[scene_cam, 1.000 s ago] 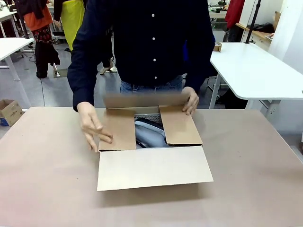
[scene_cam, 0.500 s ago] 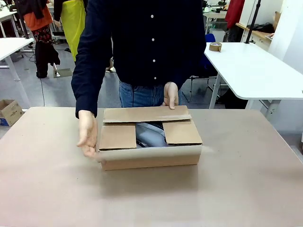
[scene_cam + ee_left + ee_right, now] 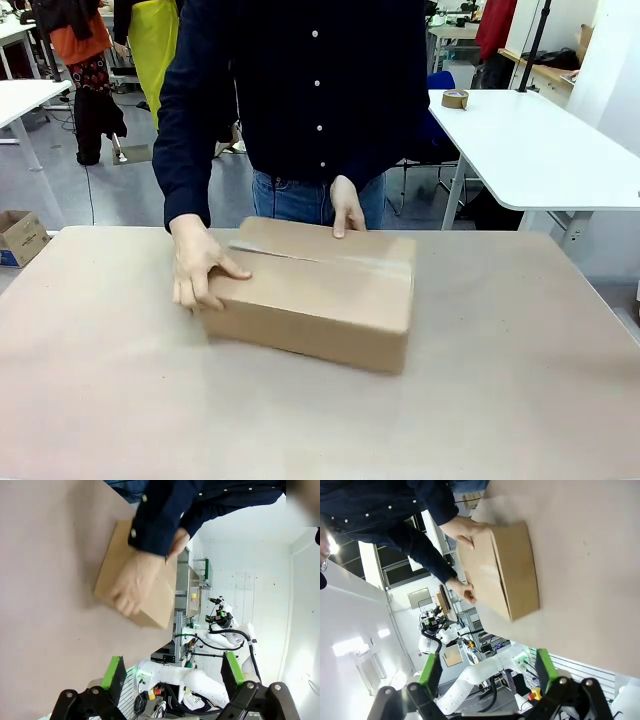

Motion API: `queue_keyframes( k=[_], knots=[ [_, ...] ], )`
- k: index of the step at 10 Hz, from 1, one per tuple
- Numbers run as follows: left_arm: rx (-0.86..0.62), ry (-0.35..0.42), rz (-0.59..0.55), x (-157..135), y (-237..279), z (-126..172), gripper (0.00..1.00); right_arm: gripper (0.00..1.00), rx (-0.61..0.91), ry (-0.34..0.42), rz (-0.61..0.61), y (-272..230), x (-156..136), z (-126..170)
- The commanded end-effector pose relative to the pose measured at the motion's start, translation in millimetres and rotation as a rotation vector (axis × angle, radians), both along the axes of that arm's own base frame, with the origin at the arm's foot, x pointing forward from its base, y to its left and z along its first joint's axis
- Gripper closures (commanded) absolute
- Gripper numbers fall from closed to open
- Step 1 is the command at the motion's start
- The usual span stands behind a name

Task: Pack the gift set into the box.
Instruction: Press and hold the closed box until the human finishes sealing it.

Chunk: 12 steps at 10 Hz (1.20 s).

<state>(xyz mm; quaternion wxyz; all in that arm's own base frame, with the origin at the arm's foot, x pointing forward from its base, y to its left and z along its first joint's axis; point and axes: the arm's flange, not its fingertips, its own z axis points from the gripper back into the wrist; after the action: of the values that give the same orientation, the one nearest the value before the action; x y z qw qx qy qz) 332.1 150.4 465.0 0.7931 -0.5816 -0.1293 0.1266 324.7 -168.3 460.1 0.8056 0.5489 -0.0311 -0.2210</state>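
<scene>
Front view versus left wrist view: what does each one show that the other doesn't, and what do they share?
The front view brings the roll of tape on the white side table and the clear tape strip across the top of the box. The left wrist view brings the left gripper, open. Both share the closed box with the person's hands on it.

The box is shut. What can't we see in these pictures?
- Front view: what is inside the box, hidden by its closed flaps.
- Front view: the box's left end, partly under the person's hand.
- Front view: the small carton on the floor, cut by the left edge.
</scene>
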Motion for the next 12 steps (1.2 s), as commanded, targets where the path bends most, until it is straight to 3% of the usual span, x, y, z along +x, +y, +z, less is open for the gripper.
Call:
queue_keyframes(
  k=[1,5,6,7,8,9,11,12],
  knots=[
    [-0.001,-0.002,-0.009,-2.7,-0.6,1.2,0.0,0.0,0.018,-0.025,-0.002,3.0,1.0,0.2],
    [-0.001,-0.002,-0.009,-2.7,-0.6,1.2,0.0,0.0,0.0,0.0,0.0,0.0,0.0,0.0],
    [0.0,0.0,0.0,0.0,0.0,0.0,0.0,0.0,-0.042,-0.074,0.134,17.6,15.7,12.9],
    [0.04,-0.204,-0.15,22.9,-21.1,2.6,0.0,0.0,-0.09,-0.175,0.311,51.5,39.7,22.5],
    [0.038,-0.466,-0.367,39.7,-50.7,8.1,0.0,0.0,-0.12,-0.302,0.497,100.8,62.2,26.2],
    [-0.021,-0.679,-0.625,54.5,-83.8,5.2,0.0,0.0,-0.169,-0.469,0.67,157.3,78.9,20.4],
    [-0.018,-0.991,-0.857,78.5,-152.9,-27.8,0.0,0.0,-0.165,-0.743,0.851,253.0,85.6,-0.7],
    [-0.072,-1.08,-0.872,83.9,-179.1,-47.5,0.0,0.0,-0.139,-0.779,0.891,266.7,80.5,-9.2]
  ],
)
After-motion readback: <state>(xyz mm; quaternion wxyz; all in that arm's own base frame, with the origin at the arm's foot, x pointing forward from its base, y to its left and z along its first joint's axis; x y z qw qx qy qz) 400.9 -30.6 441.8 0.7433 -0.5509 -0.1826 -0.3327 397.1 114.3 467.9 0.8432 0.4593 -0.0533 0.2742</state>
